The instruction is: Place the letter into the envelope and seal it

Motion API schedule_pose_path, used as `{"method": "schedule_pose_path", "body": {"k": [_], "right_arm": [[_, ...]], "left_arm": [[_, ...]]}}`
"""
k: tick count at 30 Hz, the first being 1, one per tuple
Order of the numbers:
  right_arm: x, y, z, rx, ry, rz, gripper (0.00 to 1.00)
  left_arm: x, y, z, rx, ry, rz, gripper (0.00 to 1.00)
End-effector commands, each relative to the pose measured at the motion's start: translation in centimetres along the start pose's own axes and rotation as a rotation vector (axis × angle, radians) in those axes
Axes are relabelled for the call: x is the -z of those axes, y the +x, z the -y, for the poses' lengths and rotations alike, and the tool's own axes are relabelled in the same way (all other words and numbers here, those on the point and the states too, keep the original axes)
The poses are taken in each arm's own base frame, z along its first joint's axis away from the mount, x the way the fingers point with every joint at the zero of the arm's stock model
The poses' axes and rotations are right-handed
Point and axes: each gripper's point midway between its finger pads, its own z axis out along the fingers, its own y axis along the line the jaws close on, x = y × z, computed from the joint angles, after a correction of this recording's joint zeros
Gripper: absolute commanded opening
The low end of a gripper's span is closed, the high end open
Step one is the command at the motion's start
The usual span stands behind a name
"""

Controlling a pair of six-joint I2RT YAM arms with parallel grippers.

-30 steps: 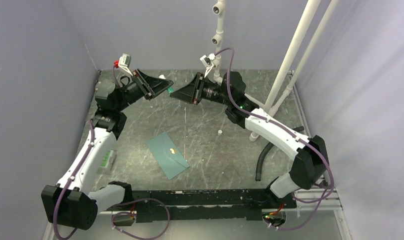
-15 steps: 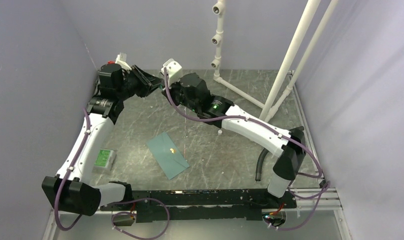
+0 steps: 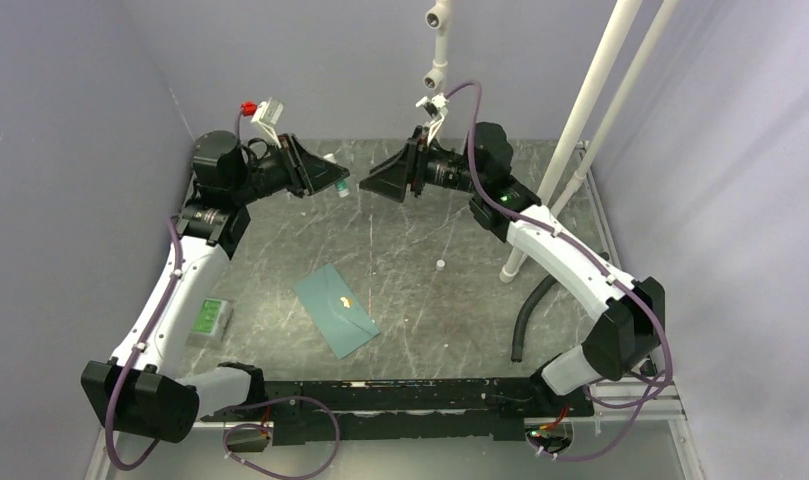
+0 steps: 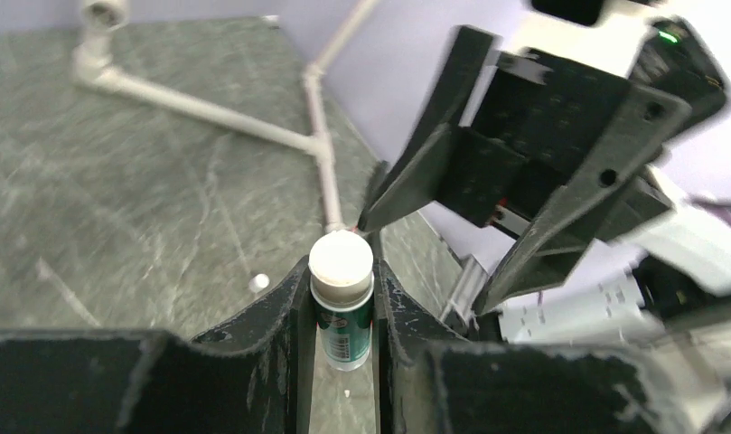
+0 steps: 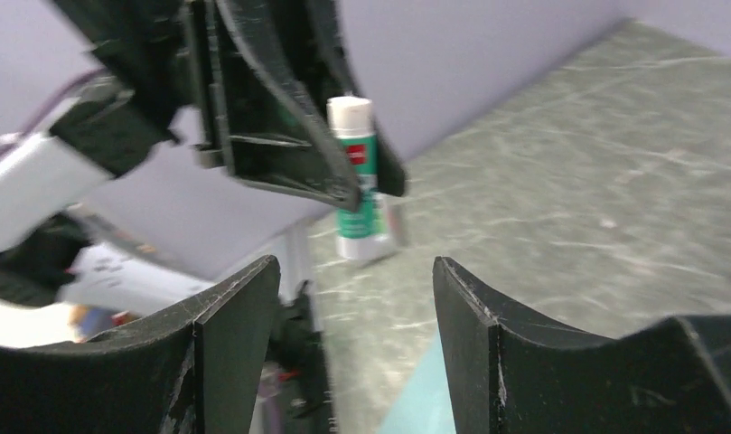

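The teal envelope (image 3: 335, 308) lies flat on the table's middle, flap down, with a small gold mark on it. A corner of it shows in the right wrist view (image 5: 425, 402). The letter is not in view. My left gripper (image 3: 332, 180) is raised at the back and is shut on a green glue stick with a white top (image 3: 342, 186), which also shows in the left wrist view (image 4: 342, 303). My right gripper (image 3: 372, 185) is open and empty, facing the left one a short gap from the glue stick (image 5: 357, 181).
A small green-and-white packet (image 3: 208, 320) lies at the left edge. A small white cap (image 3: 440, 265) lies right of the middle. White pipes (image 3: 570, 130) rise at the back right. A black hose (image 3: 525, 320) lies at the right.
Half a second ago the right gripper was pressed close to the left one with both wrists turned. It has now drawn back to the right and stands apart. The envelope has not moved.
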Motion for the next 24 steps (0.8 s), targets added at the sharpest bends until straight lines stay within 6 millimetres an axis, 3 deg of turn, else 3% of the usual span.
{"method": "schedule_pose_path", "body": {"k": [1,5,8,12,24], "right_arm": [[1.7,-1.3,-7.9,-0.043,-0.33,0.035,0.66],[1.6,-0.4,-8.2,-0.071,-0.407,0.03,0.61],[1.8,-0.3,-8.8,-0.071,-0.457,0.042,0.54],[1.4,-0.3,-9.5,-0.077,-0.519,0.025,0.33],[0.2,-0.4,-11.4,-0.072,-0.635,0.052,0.34]], "left_arm": [[2.3,-0.2,7.2,-0.386,0.377,-0.009,0.02],[3.7,0.3,10.1,-0.464,0.55,-0.043,0.02],[4.1,0.7,10.8,-0.478,0.612,-0.076,0.02],[4.5,0.6,11.5,-0.475,0.654,-0.085,0.02],[4.2,-0.9,11.8,-0.435,0.602,0.021,0.03]]}}
